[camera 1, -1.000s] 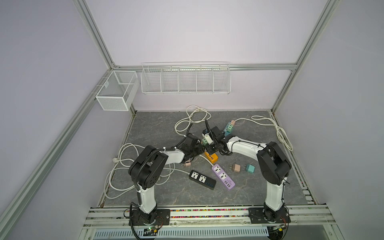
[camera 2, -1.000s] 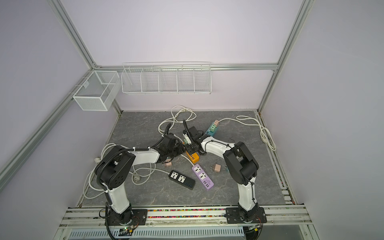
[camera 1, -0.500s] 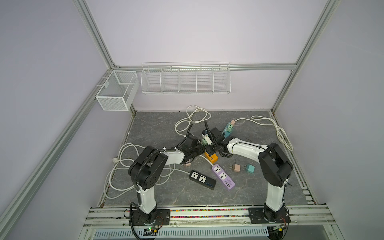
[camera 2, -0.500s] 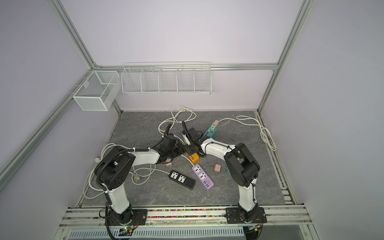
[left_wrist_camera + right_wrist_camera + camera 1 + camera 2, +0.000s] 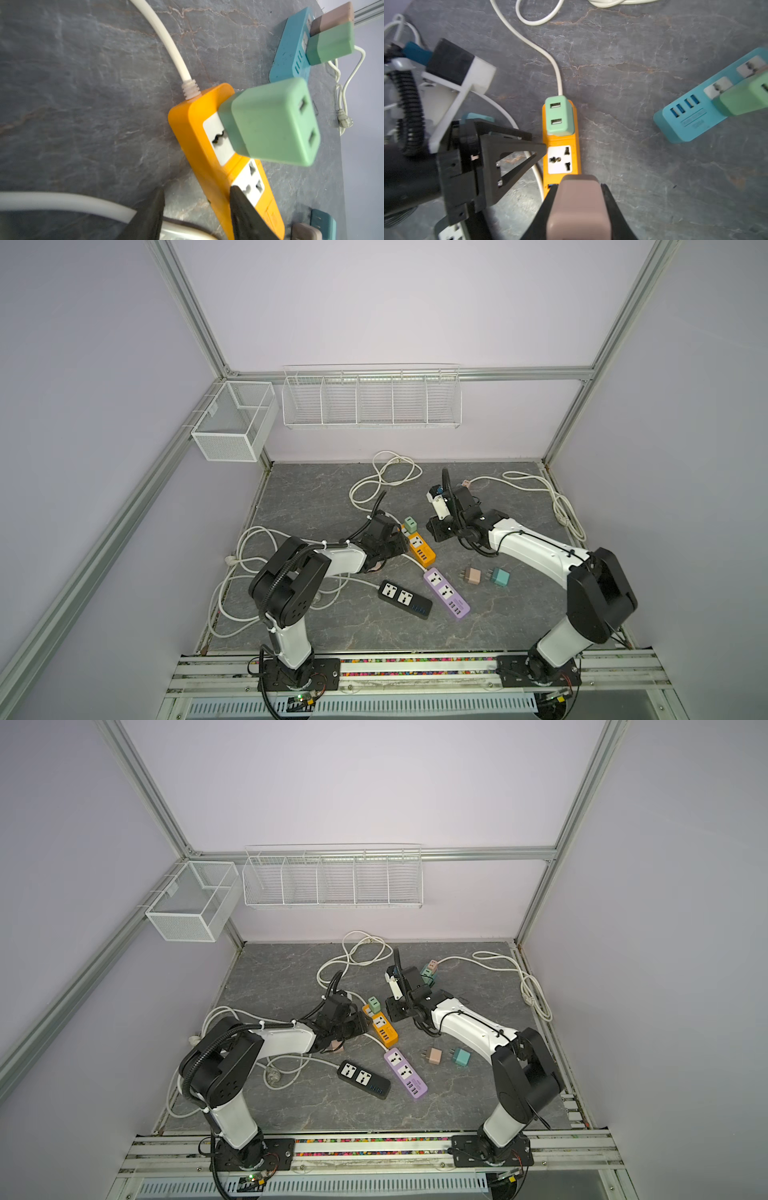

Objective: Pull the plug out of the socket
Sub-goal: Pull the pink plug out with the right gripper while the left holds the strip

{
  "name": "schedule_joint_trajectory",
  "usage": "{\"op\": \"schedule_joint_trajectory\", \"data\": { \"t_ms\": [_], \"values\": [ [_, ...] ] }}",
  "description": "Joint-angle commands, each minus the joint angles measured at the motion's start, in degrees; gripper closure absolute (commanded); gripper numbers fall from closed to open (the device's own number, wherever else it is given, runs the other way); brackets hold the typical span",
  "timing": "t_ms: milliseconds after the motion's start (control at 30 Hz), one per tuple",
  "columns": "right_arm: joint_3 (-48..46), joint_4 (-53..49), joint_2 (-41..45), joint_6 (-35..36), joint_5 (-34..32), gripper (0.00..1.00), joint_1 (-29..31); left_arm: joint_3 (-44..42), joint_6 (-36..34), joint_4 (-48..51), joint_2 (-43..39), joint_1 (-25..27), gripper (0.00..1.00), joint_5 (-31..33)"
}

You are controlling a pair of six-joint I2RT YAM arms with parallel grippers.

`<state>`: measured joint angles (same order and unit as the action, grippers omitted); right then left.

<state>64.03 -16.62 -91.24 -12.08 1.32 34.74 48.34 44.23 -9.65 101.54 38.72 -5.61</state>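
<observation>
The pull looks done for one plug: the right claw (image 5: 579,188) is clamped on a taupe plug (image 5: 577,209) — a smooth, round-cornered plastic cube — clear above the glossy orange power strip (image 5: 560,139). The left claw (image 5: 196,189) stands open beside the strip, gripping nothing. Next, I judge, comes setting it on the grey veined bench (image 5: 643,52) — then a straight pull on the matte green plug (image 5: 558,116) seated at the strip's cord end.
</observation>
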Motion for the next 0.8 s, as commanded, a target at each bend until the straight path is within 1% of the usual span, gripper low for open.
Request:
{"op": "schedule_joint_trajectory", "data": {
  "t_ms": [0,167,300,400,600,767],
  "values": [
    [-5.1,2.3,4.6,-6.3,5.9,0.82,-1.4,-0.9,-3.4,0.3,-2.5,0.4,0.44,-0.3],
    [-9.5,2.4,10.8,-10.9,8.2,0.82,-2.4,-1.3,-6.4,-2.7,-4.4,0.6,0.41,-3.6],
    [-13.3,3.4,15.6,-14.5,9.9,0.82,-4.4,-2.1,-7.3,-3.6,-6.4,0.8,0.39,-3.9],
    [-18.4,5.9,18.9,-16.7,11.1,0.82,-5.9,-2.2,-7.7,-4.0,-7.0,1.2,0.37,-4.7],
    [-21.0,6.4,21.0,-19.4,12.3,0.82,-8.9,-2.8,-8.7,-5.1,-7.9,2.3,0.34,-4.7],
    [-23.5,10.4,21.2,-22.3,12.2,0.81,-11.5,-3.5,-9.0,-7.3,-7.9,3.3,0.32,-5.5]
  ]
}}
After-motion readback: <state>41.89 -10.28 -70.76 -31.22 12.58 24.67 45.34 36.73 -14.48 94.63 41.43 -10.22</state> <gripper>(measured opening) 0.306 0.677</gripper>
